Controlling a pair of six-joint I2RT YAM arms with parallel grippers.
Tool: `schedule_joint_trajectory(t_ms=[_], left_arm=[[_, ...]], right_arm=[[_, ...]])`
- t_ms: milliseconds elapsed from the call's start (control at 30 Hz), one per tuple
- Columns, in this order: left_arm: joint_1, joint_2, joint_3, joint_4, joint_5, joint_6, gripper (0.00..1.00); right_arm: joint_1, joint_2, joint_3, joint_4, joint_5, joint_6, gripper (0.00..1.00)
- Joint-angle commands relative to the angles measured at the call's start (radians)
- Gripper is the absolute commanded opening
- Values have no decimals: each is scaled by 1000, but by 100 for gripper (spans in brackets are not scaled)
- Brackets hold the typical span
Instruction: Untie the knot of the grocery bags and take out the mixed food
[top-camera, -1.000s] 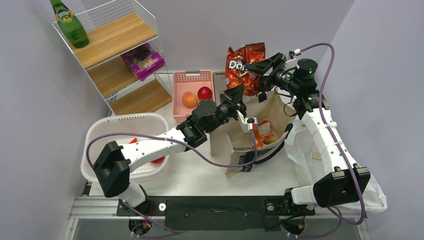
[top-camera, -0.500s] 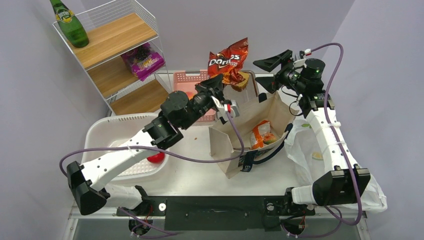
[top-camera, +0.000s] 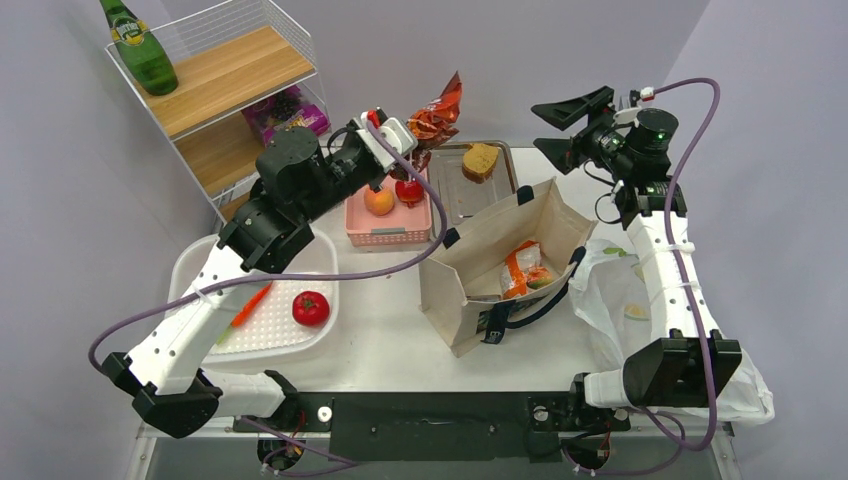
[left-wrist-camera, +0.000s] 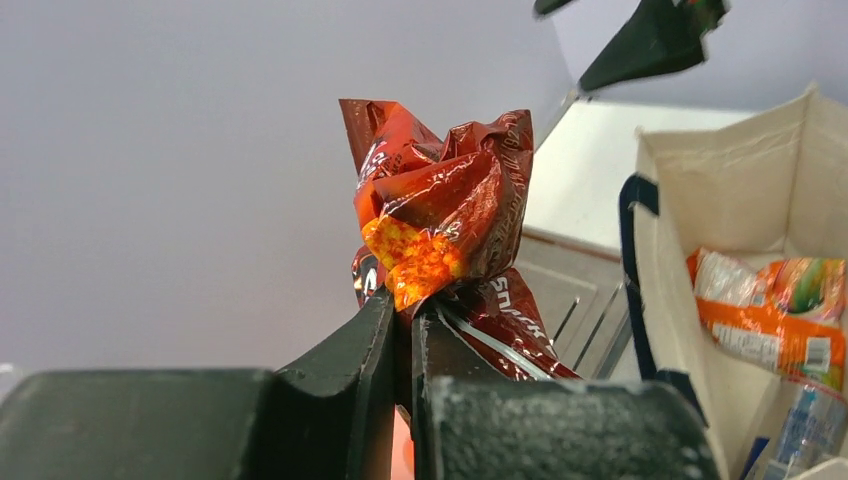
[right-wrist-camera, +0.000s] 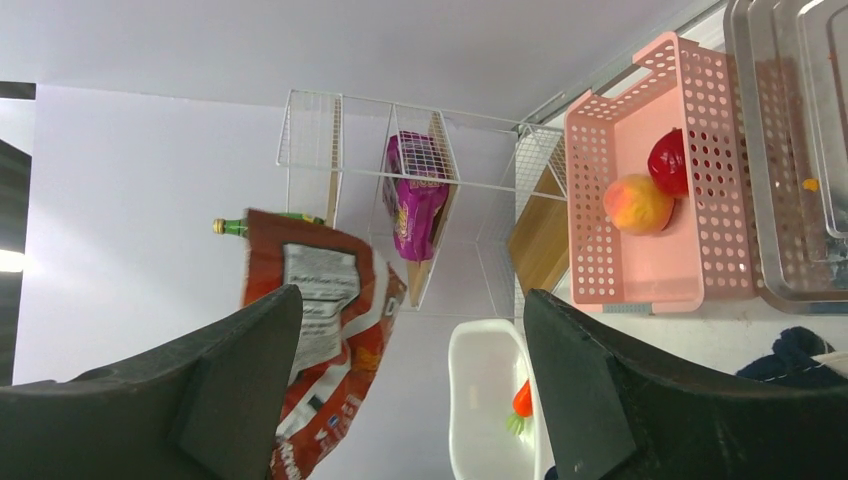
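My left gripper (top-camera: 412, 143) is shut on a red-orange crisp packet (top-camera: 437, 112) and holds it in the air above the pink basket (top-camera: 388, 236). In the left wrist view the crumpled packet (left-wrist-camera: 440, 210) is pinched between the fingers (left-wrist-camera: 352, 350). The cream canvas tote (top-camera: 470, 275) stands open at centre with an orange packet (top-camera: 520, 265) inside. The whitish plastic bag (top-camera: 610, 300) lies at the right. My right gripper (top-camera: 565, 128) is open and empty, raised behind the tote. A peach (top-camera: 379, 200) and a red fruit (top-camera: 408, 190) lie in the basket.
A white tub (top-camera: 195, 270) at the left holds a carrot (top-camera: 250, 303) and a tomato (top-camera: 310, 308). A metal tray (top-camera: 450, 200) with a bread slice (top-camera: 481, 160) sits behind the tote. A wire shelf (top-camera: 230, 70) carries a green bottle (top-camera: 140, 50) and a purple packet (top-camera: 285, 110).
My left arm has swung left and back, carrying the crisp packet from above the tote to above the pink basket. My right gripper has drawn back to the right, open.
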Motion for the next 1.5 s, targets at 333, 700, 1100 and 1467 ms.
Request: schedule_joint_trajectory(t_ms=[333,700,1100,1467], left_arm=[[153,-41,3,-105,-333,294,0],[391,-33,20,-133,-265,402,0],[558,-44,-11,-236,-71,362,0],[598,-65,-233,66,-256,645,0]], right_arm=[[-4,-1,42,56,-25,-36,77],[-4,7,43,71,-37,-27,78],[-4,-17,7,89,-43,-14,78],[-5,-40,-18,87,-41,-15,78]])
